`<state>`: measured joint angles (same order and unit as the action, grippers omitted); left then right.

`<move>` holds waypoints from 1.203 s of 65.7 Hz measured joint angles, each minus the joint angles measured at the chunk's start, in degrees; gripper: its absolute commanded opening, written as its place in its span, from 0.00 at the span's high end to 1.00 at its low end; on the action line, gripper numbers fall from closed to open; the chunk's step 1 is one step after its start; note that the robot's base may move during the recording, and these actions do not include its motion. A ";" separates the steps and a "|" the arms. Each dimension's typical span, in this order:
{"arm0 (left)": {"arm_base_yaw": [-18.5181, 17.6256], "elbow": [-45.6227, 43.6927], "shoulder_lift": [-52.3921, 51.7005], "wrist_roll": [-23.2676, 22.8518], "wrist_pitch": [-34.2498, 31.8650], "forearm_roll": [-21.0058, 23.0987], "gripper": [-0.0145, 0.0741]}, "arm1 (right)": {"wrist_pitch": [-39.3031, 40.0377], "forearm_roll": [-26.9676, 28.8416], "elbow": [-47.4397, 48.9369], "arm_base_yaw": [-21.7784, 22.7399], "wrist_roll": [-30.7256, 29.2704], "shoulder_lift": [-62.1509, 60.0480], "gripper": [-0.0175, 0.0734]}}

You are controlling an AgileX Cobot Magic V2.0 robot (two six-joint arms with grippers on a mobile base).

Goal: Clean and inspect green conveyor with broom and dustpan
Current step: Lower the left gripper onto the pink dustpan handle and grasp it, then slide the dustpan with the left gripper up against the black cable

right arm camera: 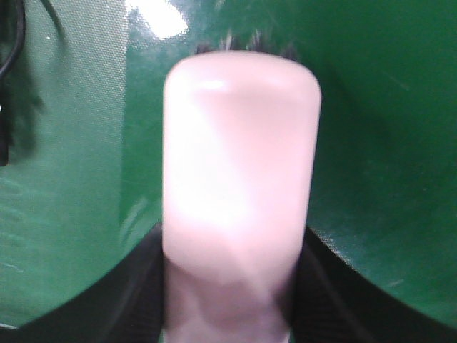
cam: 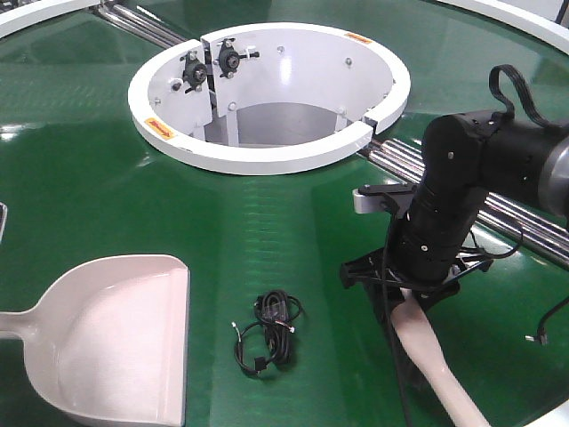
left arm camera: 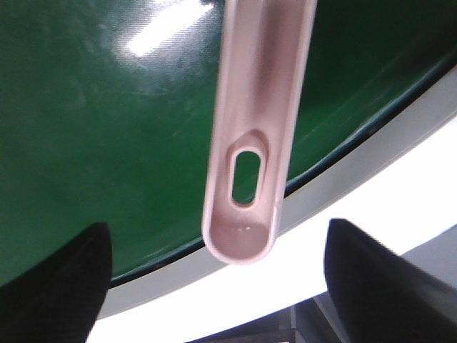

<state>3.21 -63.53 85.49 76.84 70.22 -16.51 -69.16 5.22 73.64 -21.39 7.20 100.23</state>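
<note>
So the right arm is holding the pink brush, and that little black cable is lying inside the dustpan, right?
Not quite. The right gripper does hold the broom, but the black cable bundle lies on the green conveyor beside the dustpan, not inside it. The exterior front-facing view shows this.

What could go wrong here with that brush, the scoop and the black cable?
The black cable bundle could snag in the bristles of the broom clamped by the right gripper, and drag rather than slide. The left gripper has its jaws wide of the handle of the dustpan, so a push might shove the scoop away.
</note>
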 measured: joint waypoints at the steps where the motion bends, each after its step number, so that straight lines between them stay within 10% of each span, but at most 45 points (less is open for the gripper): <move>1: 0.00 0.00 0.30 0.00 0.00 -0.13 0.21 | 0.00 0.00 0.00 0.00 0.00 0.00 0.81; 44: 2.18 0.00 8.69 -0.04 -0.60 -0.58 0.24 | 0.00 0.05 0.00 0.00 0.00 0.00 0.81; 79: 2.18 0.00 8.98 -0.02 -0.56 -0.36 0.86 | 0.00 0.05 0.00 0.00 0.00 0.00 0.81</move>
<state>5.40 -63.53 94.47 76.82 69.66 -16.87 -69.16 5.27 73.64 -21.39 7.20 100.23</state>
